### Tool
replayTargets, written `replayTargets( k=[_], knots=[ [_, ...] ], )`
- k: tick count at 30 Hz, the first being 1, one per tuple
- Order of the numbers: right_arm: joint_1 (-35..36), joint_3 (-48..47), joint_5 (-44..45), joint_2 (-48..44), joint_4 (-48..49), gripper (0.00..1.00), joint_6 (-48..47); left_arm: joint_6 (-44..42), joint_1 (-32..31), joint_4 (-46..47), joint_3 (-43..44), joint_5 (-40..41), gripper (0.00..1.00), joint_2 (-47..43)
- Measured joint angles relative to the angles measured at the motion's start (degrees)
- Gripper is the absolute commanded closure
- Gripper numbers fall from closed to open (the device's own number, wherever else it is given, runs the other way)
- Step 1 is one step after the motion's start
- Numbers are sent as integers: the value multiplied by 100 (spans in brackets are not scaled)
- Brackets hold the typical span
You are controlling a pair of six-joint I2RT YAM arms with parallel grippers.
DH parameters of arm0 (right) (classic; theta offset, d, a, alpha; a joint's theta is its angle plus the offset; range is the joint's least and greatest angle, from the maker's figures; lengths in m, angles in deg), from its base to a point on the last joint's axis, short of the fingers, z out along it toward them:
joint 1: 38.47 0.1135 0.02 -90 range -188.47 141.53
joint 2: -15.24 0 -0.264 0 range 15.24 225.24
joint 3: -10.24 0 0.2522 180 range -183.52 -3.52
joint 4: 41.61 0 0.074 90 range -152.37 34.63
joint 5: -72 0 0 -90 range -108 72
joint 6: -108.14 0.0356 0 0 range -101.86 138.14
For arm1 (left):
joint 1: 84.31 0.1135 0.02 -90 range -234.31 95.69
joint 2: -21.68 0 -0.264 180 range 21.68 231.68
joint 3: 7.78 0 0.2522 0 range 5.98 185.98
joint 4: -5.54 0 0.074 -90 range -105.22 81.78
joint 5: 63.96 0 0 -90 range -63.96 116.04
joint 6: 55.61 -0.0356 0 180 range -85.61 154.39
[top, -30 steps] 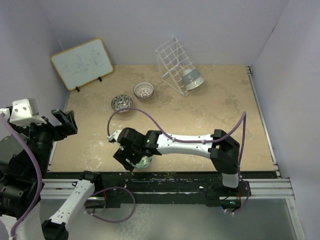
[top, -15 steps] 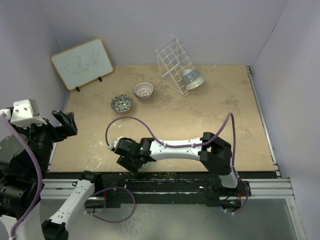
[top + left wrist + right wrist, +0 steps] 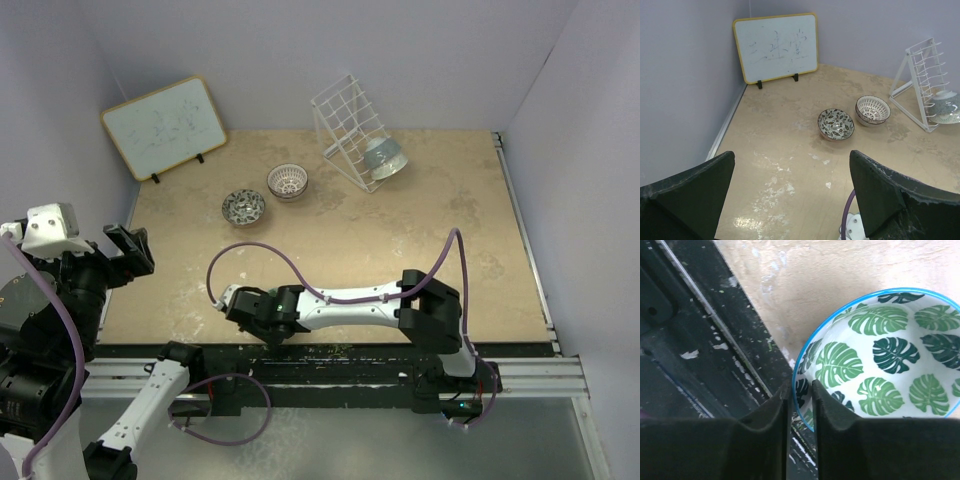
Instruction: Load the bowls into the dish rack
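Beige mottled tabletop (image 3: 400, 240), lilac walls (image 3: 300, 60)

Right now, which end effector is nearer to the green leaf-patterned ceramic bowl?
Right. The right end effector straddles the rim of the green leaf-patterned ceramic bowl; the left end effector hangs open well off to its left.

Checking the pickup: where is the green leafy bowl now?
Right wrist view: the green leafy bowl sits by the table's near edge, left-centre, rim between the right tool's fingers.

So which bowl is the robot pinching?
The green leafy bowl with the blue rim. The right gripper pinches its rim; the speckled bowl and lattice bowl sit far away.
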Motion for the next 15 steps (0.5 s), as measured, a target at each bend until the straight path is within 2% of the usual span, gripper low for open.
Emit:
replayTargets(
  k=[3,6,7,15],
  knots=[
    [9,-2,127,9,4,86,-13,2,0,-7,0,2,1,-11],
    [9,-37,249,9,-4,98,2,4,0,-4,-17,7,1,-39],
    [9,-39,275,9,-7,100,15,4,0,-9,-28,9,1,-50],
    [-24,-42,525,-101,22,100,48,0,0,-20,-55,42,1,-76]
  ],
)
